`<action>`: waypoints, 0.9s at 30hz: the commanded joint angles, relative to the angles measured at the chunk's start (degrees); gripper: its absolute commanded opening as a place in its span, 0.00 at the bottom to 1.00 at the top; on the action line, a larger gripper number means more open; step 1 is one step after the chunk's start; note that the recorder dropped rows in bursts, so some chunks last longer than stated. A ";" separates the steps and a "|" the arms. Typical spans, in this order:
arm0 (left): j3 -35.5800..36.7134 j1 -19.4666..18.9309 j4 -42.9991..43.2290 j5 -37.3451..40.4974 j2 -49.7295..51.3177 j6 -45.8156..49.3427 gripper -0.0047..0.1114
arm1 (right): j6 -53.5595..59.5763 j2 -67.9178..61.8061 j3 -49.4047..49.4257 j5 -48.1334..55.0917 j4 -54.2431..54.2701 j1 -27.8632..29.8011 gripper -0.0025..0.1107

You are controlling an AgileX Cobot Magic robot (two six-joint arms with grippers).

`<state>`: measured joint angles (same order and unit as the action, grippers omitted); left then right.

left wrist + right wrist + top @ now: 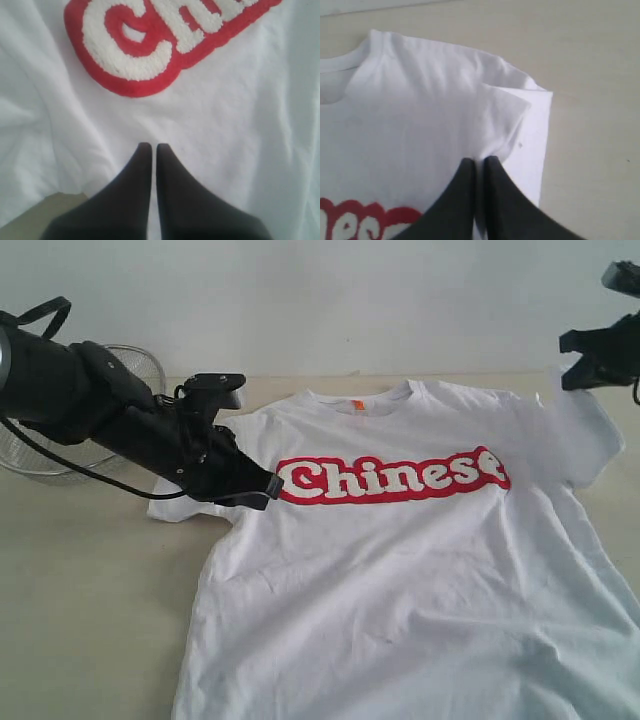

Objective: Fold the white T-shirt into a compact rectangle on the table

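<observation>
Both closed: left fingers (134, 192), right fingers (461, 197) pinching T-shirt (400, 570).

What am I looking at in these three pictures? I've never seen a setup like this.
These are two robot arms, the left arm and the right arm, over a table. One camera watches from outside; the other two ride on the wrists, looking past each arm's jaws. A white T-shirt lies spread out, lettering up, with a wire basket behind the left arm. The left jaws are shut beside the chest print; the right jaws are shut and seem to pinch the sleeve.
</observation>
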<state>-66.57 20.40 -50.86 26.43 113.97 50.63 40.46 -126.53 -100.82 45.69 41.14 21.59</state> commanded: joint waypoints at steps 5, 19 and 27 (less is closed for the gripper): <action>-0.52 -0.17 -0.70 0.35 0.14 0.41 0.08 | 0.45 2.18 0.12 3.47 -1.52 -6.21 0.02; -0.52 -0.17 -0.70 0.48 0.14 0.41 0.08 | -0.12 2.43 0.12 8.89 -8.91 -14.81 0.02; -0.52 -0.17 -0.70 0.56 0.14 0.41 0.08 | -1.38 -0.45 0.12 9.31 -10.26 -16.41 0.17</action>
<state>-66.57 20.40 -50.86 26.43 113.97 50.63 38.83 -127.10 -100.82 54.95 31.18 5.18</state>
